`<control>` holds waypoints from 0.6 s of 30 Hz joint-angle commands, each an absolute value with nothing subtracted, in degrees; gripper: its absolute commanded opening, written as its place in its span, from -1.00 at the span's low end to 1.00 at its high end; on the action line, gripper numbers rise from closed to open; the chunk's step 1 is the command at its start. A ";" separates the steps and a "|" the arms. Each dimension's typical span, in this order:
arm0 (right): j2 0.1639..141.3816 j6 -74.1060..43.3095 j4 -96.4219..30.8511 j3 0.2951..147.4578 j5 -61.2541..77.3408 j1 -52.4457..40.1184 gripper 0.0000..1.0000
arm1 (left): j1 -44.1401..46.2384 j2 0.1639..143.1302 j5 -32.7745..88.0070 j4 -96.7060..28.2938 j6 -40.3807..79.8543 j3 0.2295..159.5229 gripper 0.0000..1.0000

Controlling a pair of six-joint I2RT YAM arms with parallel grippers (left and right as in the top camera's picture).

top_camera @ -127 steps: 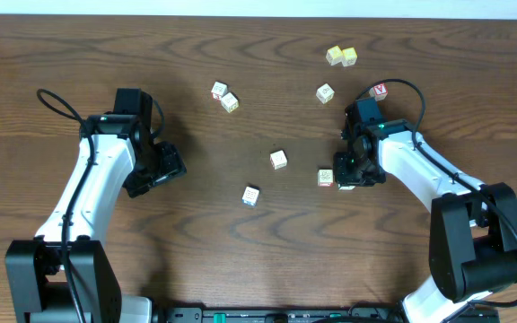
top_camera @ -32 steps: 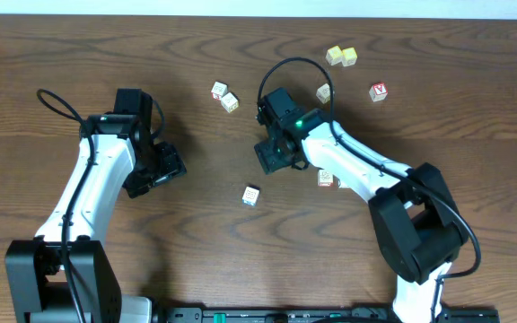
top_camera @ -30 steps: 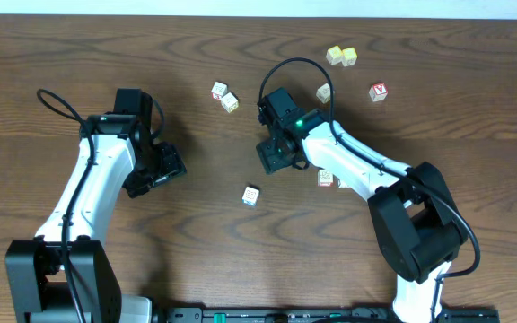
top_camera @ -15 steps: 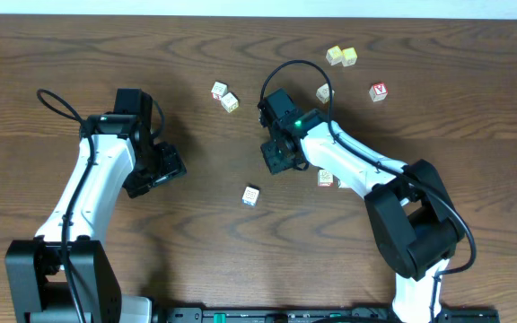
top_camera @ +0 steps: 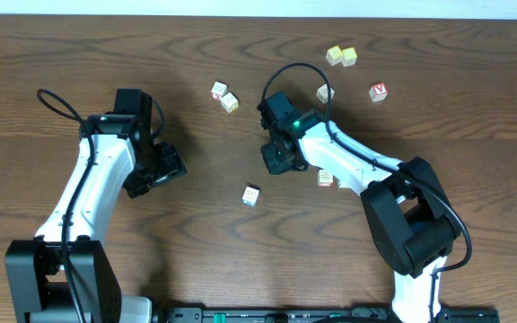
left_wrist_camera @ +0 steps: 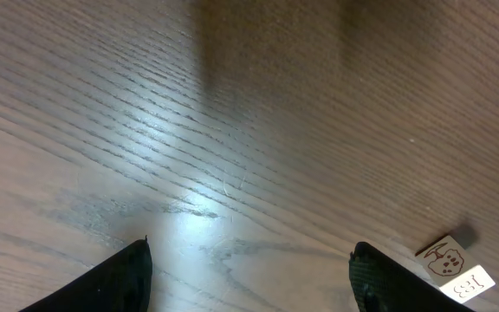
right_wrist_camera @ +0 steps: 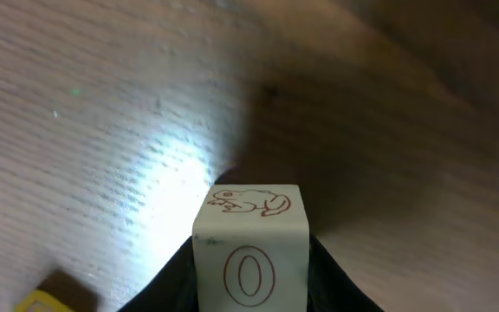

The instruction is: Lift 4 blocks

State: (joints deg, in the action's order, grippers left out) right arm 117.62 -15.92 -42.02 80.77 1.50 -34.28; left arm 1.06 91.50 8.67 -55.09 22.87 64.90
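Observation:
My right gripper (top_camera: 276, 158) is near the table's middle, shut on a pale block (right_wrist_camera: 251, 251) with a red frog print and a red "O". Its dark fingers (right_wrist_camera: 177, 279) press both sides of the block. From overhead the gripper hides this block. Other pale blocks lie loose: one (top_camera: 250, 195) in front of it, one (top_camera: 327, 178) to its right, one (top_camera: 325, 92) behind, and a pair (top_camera: 219, 90) (top_camera: 230, 102) at the back left. My left gripper (top_camera: 162, 166) stays open over bare wood (left_wrist_camera: 249, 277), with a block (left_wrist_camera: 450, 263) off to its right.
Two yellowish cubes (top_camera: 334, 55) (top_camera: 349, 56) sit at the back. A cube with a bold red letter (top_camera: 379, 91) lies at the back right. A yellowish corner (right_wrist_camera: 46, 300) shows at the lower left of the right wrist view.
The right gripper's fingers have moved left to the block at the table's middle, and their opening has barely changed. The left arm has not moved.

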 commanded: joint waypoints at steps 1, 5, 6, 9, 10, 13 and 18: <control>117.75 -21.43 -45.69 82.06 1.54 -34.54 -0.50 | 0.93 91.61 8.34 -55.27 22.96 64.95 0.47; 117.75 -24.80 -51.16 83.02 1.52 -34.50 -0.49 | 0.93 91.61 8.34 -55.24 22.98 64.95 0.47; 117.75 -25.93 -52.40 83.22 1.17 -34.44 -0.49 | 0.93 91.61 8.34 -55.24 22.98 64.95 0.47; 117.75 -30.35 -54.87 83.35 -0.71 -34.04 -0.48 | 0.93 91.61 8.34 -55.24 22.98 64.95 0.47; 117.75 -31.38 -55.16 83.35 -0.84 -33.74 -0.46 | 0.93 91.61 8.34 -55.24 22.98 64.95 0.47; 117.75 -33.69 -56.05 83.35 -0.84 -32.73 -0.46 | 0.93 91.61 8.34 -55.27 22.98 64.95 0.47; 117.75 -34.76 -56.62 83.18 -2.07 -31.68 -0.49 | 0.93 91.61 8.34 -55.66 22.98 64.93 0.47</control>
